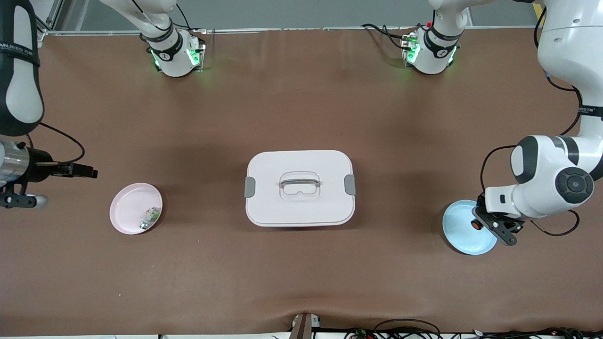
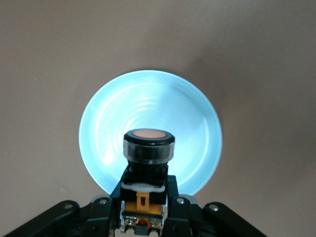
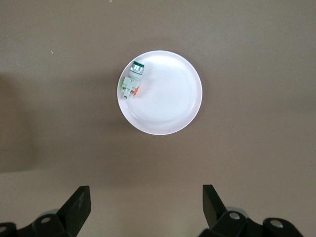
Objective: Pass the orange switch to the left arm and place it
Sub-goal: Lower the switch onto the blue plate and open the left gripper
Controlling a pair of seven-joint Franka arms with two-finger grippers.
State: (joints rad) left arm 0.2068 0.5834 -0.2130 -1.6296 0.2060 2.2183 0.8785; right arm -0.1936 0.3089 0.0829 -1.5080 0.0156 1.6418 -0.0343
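Over the blue plate (image 1: pixel 464 235), left gripper (image 1: pixel 481 225) pinches the orange switch (image 2: pixel 148 150), jaws tight on its body, orange cap facing sideways. Right gripper (image 3: pixel 147 205) moves through the air near the pink plate (image 1: pixel 127 212), jaws spread wide, nothing held. White-and-green component (image 1: pixel 150 218) lies in the pink plate. Box (image 1: pixel 300 188) sits mid-table between the plates, lid on.

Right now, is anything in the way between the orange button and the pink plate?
Yes. The white box sits mid-table between the orange switch, held by the left gripper over the blue plate, and the pink plate.
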